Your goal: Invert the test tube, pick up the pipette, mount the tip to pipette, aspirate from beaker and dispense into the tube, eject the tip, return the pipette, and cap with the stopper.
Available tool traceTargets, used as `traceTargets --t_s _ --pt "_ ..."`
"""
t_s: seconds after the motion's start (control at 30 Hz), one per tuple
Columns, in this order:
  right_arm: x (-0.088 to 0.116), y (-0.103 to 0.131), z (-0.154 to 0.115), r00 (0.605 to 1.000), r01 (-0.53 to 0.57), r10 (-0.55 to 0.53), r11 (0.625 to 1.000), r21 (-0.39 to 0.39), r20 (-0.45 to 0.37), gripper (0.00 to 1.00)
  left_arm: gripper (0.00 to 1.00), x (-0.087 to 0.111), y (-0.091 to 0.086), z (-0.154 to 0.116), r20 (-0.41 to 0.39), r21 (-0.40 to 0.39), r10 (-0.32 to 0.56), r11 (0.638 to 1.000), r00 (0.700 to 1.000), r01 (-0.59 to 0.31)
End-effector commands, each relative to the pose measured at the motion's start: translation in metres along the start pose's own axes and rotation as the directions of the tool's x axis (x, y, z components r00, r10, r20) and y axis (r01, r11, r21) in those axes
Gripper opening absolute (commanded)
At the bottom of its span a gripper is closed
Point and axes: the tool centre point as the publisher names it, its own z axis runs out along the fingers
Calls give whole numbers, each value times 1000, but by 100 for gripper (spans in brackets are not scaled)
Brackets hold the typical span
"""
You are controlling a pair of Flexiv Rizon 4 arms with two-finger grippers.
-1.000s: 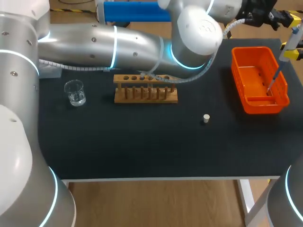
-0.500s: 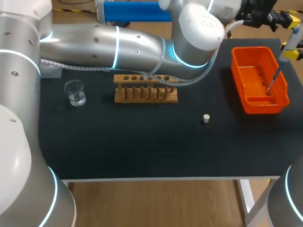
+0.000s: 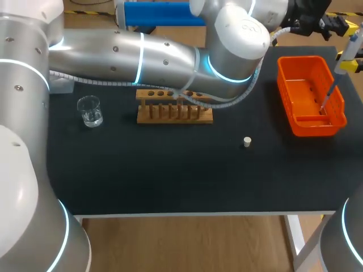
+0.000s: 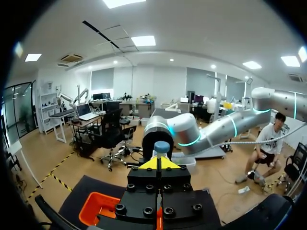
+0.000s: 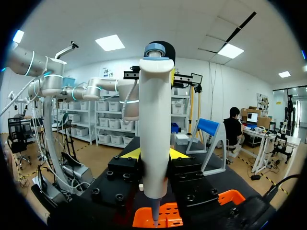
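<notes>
My right gripper (image 5: 155,154) is shut on the white pipette (image 5: 155,120), held upright at the table's far right (image 3: 353,44). The pipette's thin lower end hangs inside the orange bin (image 3: 309,93). My left arm crosses the table from the left. Its gripper (image 3: 333,25) is shut, and in the left wrist view (image 4: 158,163) its tips sit right by the pipette's blue top button (image 4: 161,146). The wooden tube rack (image 3: 174,107) stands mid-table, its back row partly hidden by my left arm. A glass beaker (image 3: 89,110) stands to the rack's left. The small white stopper (image 3: 247,141) lies in front.
The orange bin (image 5: 163,215) lies directly under the pipette near the right edge. My left forearm (image 3: 142,54) spans the back of the table above the rack. Black mat (image 3: 170,170) covers the front half.
My left arm's elbow has shifted slightly to the right and lower over the rack, and its gripper edged a little. The pipette and right gripper have stayed put.
</notes>
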Motion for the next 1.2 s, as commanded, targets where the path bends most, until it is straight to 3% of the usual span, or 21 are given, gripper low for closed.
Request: traceTargets --t_s 0.03,0.8,1.2 --pt "0 2 0 1000 1 -1 1000 1 -1 0 0 -1 7 4 0 65 1 998 1000 -1" --pt "0 2 0 1000 1 -1 1000 1 -1 0 0 -1 18 5 14 80 39 996 999 -40" --pt "0 2 0 1000 1 -1 1000 1 -1 0 0 -1 27 8 4 62 17 998 1000 -17"
